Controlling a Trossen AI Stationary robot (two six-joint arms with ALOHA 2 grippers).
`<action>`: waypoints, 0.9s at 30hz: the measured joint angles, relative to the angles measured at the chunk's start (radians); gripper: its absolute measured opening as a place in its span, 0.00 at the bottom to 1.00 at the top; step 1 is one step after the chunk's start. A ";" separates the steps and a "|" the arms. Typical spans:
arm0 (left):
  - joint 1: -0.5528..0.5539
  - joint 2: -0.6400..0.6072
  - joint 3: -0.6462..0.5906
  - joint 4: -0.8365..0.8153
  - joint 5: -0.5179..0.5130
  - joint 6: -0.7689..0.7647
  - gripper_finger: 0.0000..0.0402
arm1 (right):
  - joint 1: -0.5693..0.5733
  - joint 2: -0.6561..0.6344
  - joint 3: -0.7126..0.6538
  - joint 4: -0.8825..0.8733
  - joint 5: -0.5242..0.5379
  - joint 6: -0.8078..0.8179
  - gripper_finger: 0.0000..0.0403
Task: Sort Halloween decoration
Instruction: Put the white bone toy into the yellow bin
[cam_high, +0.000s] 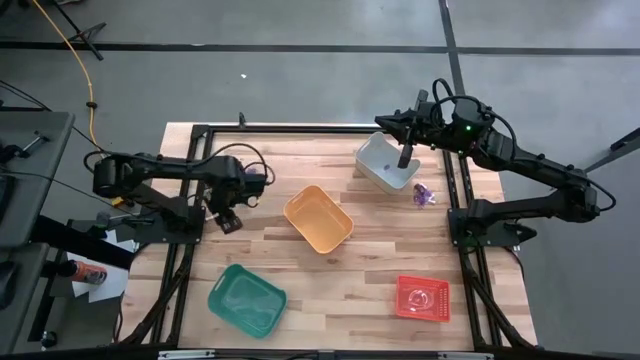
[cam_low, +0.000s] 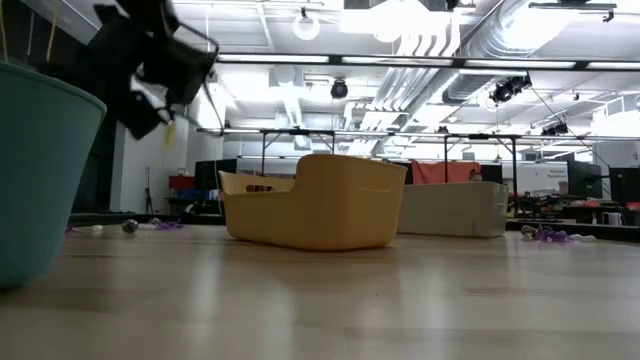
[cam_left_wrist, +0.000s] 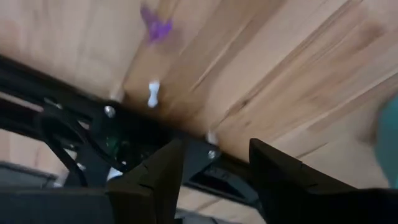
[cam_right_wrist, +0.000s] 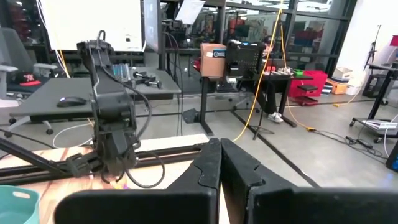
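In the high view you see the left gripper (cam_high: 229, 222) at centre left of the frame, over bare wooden table (cam_high: 330, 290) just inside the dark metal frame rail; its two dark fingers (cam_left_wrist: 158, 180) stand wide apart in the left wrist view, with nothing between them. That same wrist view shows a small purple trinket (cam_left_wrist: 157, 28) at the upper left of its frame and a small whitish bone-shaped trinket (cam_left_wrist: 152, 94) a little below it, both lying on the wood and apart from the fingers. You find the right gripper (cam_high: 405, 160) at the upper right of the high view, held nearly level over the pale grey plastic bin (cam_high: 385, 163); in the right wrist view its fingers (cam_right_wrist: 211, 163) are pressed together with nothing held. A cluster of purple trinkets (cam_high: 424, 195) lies on the table just right of the grey bin. The orange-yellow plastic bin (cam_high: 318, 219) sits at the centre of the high view, the green plastic bin (cam_high: 246, 299) at lower left and the red plastic bin (cam_high: 422, 298) at lower right. In the low view, further small trinkets (cam_low: 130, 226) lie on the table at the left edge, beyond the green bin, and purple ones (cam_low: 550, 235) at the right.
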 joint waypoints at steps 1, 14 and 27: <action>0.007 0.000 -0.022 0.002 0.003 0.012 0.42 | 0.000 0.000 0.000 0.000 0.000 0.002 0.00; 0.078 0.079 -0.076 0.124 -0.143 0.095 0.42 | 0.000 0.000 0.000 0.001 0.000 0.037 0.00; 0.113 0.301 -0.097 0.111 -0.118 0.186 0.42 | 0.000 0.000 0.000 -0.004 0.000 0.038 0.00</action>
